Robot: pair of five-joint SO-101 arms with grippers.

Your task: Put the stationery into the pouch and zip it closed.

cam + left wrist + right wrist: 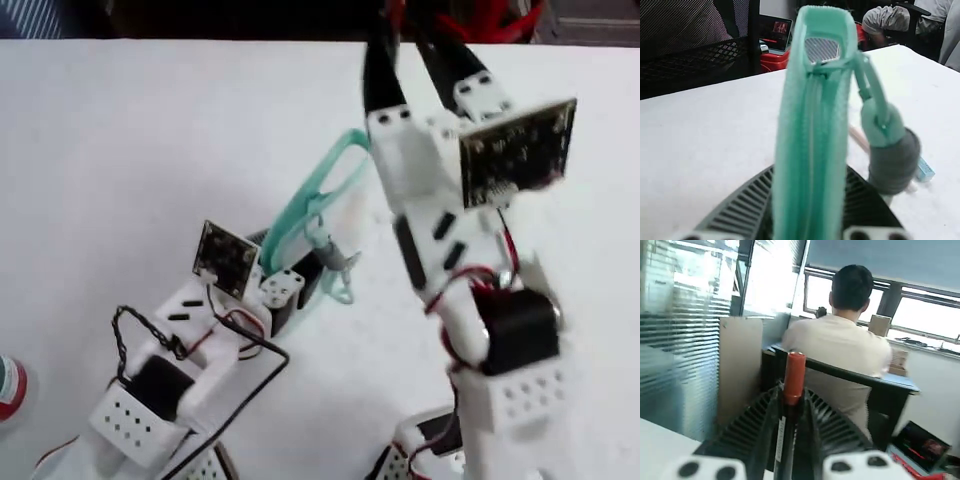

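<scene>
Raised nearest, right gripper (790, 407) is clamped on a dark pen with an orange-red cap (794, 372), left gripper (810, 215) pinches the mint-green see-through zip pouch (812, 125) upright over the white table (120, 150), so loading and zipping seemingly remain.

Teal-edged pouch (812, 150) stands on edge; red-capped pen (792, 385) held aloft.

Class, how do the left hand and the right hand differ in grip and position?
The left hand grips a wide green pouch; the right hand grips a slim pen with an orange-red cap. The left hand sits low by the table; the right hand is higher up. Both are shut on an item.
</scene>
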